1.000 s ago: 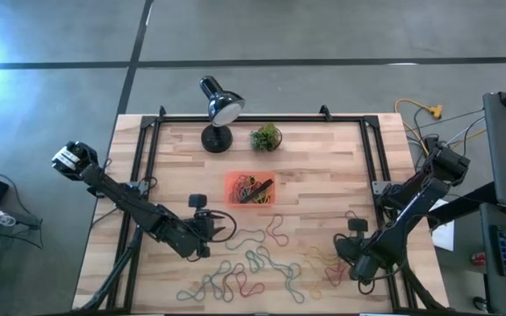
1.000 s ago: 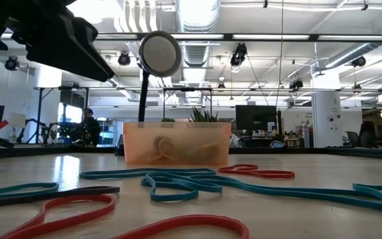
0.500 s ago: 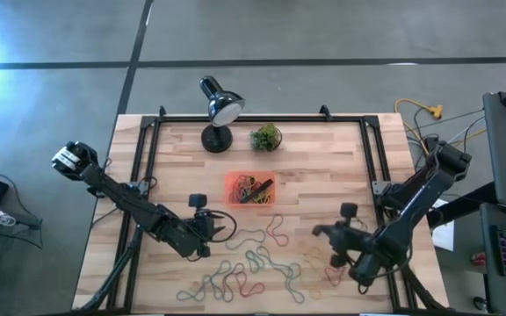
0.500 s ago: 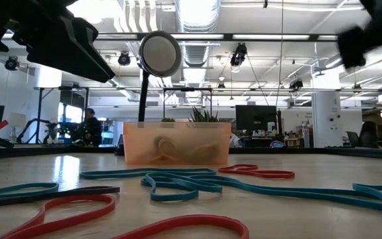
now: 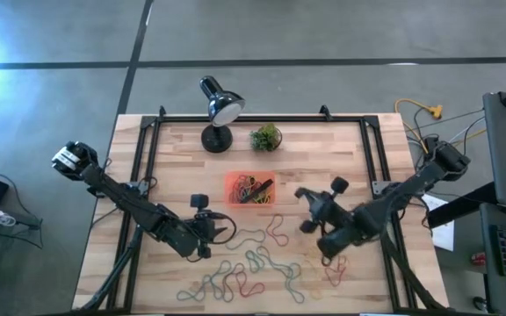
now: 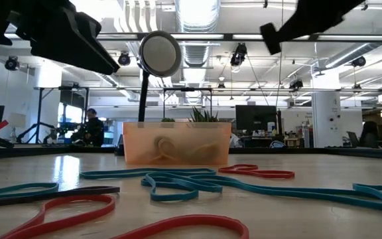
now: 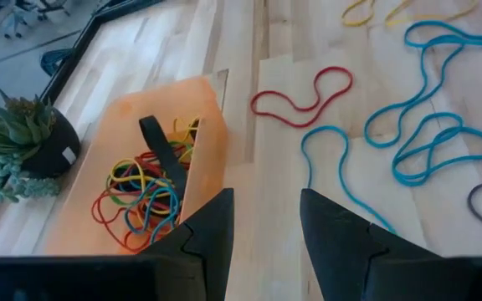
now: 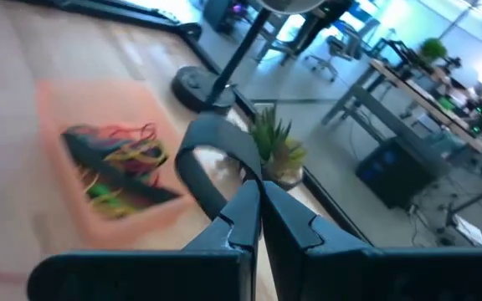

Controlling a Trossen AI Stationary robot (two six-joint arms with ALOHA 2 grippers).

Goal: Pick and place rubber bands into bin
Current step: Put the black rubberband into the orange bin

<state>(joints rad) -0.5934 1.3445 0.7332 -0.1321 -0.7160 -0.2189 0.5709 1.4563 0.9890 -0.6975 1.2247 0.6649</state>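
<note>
Right wrist view: right gripper [image 8: 253, 196] pinched shut on a dark band [image 8: 212, 155], the loop arching up from the fingertips, limp and light. Judgement: such bands sag and snag, so take one strand only. Rubber bands [image 5: 262, 263] lie scattered on the near table [image 5: 323, 145]. Beyond them, the bin [image 5: 251, 189] already holds several. Left gripper [image 7: 262, 221] waits with fingers apart, empty, beside the bin.

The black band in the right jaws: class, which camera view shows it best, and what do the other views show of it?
The right wrist view: the black rubber band loops up large from the shut right gripper, with the bin beyond. The high view shows only the right gripper beside the bin. The low view shows the band as a dark piece at the right gripper's fingertips; the left wrist view does not show it.
</note>
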